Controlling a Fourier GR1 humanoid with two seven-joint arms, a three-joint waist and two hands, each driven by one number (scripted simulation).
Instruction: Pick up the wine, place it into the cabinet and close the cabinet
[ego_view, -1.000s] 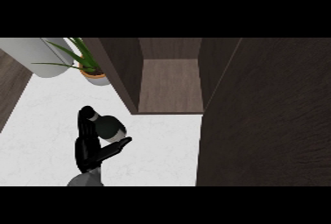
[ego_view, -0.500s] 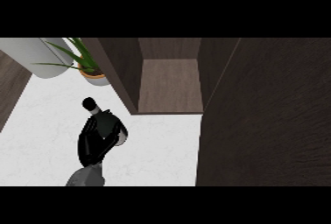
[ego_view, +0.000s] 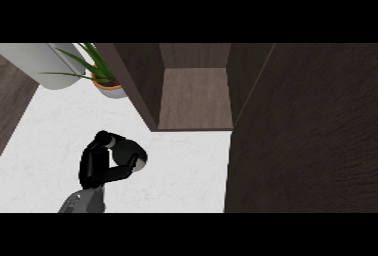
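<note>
The dark wine bottle (ego_view: 131, 152) shows from above at the lower left, over the white counter (ego_view: 184, 170). My left hand (ego_view: 100, 162) is shut on it, fingers curled round its body and hiding part of it. The hand sits left of and below the cabinet's opening. The cabinet (ego_view: 196, 97) stands open, its brown inner shelf bare. Its open door (ego_view: 303, 130) is the large dark panel filling the right side. My right hand shows nowhere.
A potted green plant (ego_view: 103, 82) stands at the back left, beside the cabinet's left wall (ego_view: 136, 80). A pale grey cylinder (ego_view: 40, 65) lies at the far left corner. A dark wood strip (ego_view: 11, 105) borders the counter's left edge.
My left hand, open beside the bottle, stretched up in the view half a second ago. It now sits lower and more bunched, with the bottle in it.
</note>
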